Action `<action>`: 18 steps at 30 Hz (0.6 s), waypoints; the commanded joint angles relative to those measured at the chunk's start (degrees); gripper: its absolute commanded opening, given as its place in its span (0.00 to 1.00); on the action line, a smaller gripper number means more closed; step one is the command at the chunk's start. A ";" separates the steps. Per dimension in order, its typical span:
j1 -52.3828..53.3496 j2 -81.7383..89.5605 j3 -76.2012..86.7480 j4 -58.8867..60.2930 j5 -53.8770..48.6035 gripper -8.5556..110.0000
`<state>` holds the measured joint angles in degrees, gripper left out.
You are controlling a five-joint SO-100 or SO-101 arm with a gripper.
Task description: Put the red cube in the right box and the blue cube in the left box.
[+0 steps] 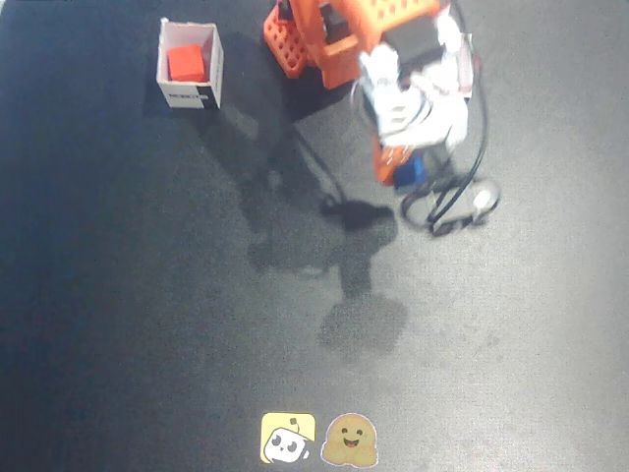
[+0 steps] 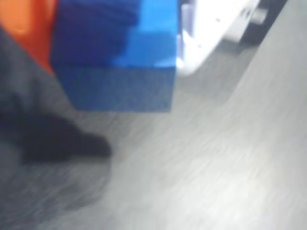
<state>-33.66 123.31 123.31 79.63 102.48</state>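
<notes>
- Dark grey mat (image 1: 147, 324) covering the whole counter, blurred in the wrist view.
- Yellow sticker (image 1: 287, 438) with a panda-like face, flat at the near edge, around the middle.
- Tan smiling-face sticker (image 1: 351, 441) just beside it on the right, in the fixed view.

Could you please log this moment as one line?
pincer: shut on blue cube | red cube: inside white box | second box: partly visible

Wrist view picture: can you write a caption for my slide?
The tool grips the blue cube between orange and white fingers above the gray table.
</notes>
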 commanded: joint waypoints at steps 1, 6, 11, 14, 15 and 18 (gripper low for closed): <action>-3.08 2.99 -1.05 2.02 0.09 0.15; -7.91 3.08 -0.53 4.75 0.97 0.15; -13.01 9.67 4.75 5.89 1.14 0.15; -16.35 15.21 8.88 5.89 1.41 0.15; -17.31 15.73 9.32 6.33 1.41 0.15; -20.39 16.08 9.49 7.38 1.67 0.15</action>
<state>-51.68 137.20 133.24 86.40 103.80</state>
